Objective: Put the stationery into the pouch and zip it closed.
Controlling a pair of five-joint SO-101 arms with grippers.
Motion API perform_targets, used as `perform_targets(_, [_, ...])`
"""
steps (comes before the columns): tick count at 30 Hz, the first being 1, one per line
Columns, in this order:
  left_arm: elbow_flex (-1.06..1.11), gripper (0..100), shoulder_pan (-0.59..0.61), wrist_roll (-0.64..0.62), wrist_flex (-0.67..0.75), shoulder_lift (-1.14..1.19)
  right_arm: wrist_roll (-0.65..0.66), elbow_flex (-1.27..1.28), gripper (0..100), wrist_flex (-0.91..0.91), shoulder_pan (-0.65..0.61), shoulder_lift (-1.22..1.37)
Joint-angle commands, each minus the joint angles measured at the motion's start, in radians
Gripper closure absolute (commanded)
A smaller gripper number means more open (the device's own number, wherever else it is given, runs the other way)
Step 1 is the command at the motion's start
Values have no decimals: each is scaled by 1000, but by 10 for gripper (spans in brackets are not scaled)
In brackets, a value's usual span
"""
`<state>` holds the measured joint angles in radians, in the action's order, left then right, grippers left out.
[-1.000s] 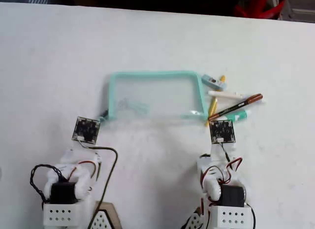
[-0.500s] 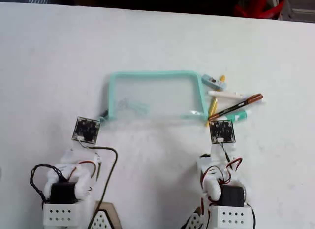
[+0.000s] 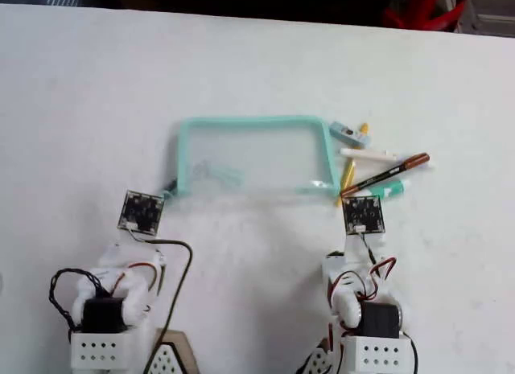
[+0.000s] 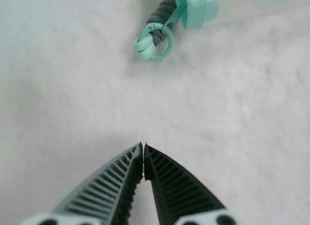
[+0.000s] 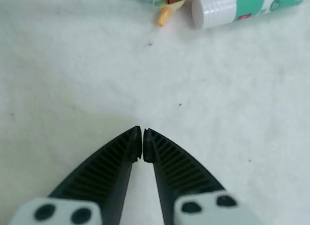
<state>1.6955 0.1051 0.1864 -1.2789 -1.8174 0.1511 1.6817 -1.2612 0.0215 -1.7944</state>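
A clear pouch with a mint-green edge [image 3: 251,155] lies flat in the middle of the table. Its zip pull ring [image 4: 156,41] sits at the pouch's near left corner. By the pouch's right end lies a heap of stationery: a brown pen [image 3: 386,171], a yellow pencil [image 3: 348,174], a white marker [image 3: 372,154], a green-and-white glue stick [image 5: 242,6] and a small eraser [image 3: 346,133]. My left gripper [image 4: 143,150] is shut on nothing, a short way before the zip pull. My right gripper [image 5: 142,138] is shut and empty, just short of the glue stick and pencil tip.
Both arm bases stand at the table's near edge, the left one [image 3: 105,310] with a black cable [image 3: 181,269] beside it, the right one [image 3: 366,318]. White tabletop [image 3: 121,84] stretches around the pouch. Dark and red objects [image 3: 422,8] lie beyond the far edge.
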Motion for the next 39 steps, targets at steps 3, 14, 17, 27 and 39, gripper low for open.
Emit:
perform_targets(3, [-3,974,-4,8,-5,-5,-5,8,979,-7,-2,-4])
perform_targets(14, [-3,974,-4,8,-5,-5,-5,8,979,-7,-2,-4])
perform_targets(17, [-3,974,-4,8,-5,-5,-5,8,979,-7,-2,-4])
perform_targets(27, [-3,974,-33,8,-5,-5,-5,8,979,-7,-4,-4])
perform_targets(39, [-3,973,-38,14,14,-5,-8,8,978,-7,-114,-4])
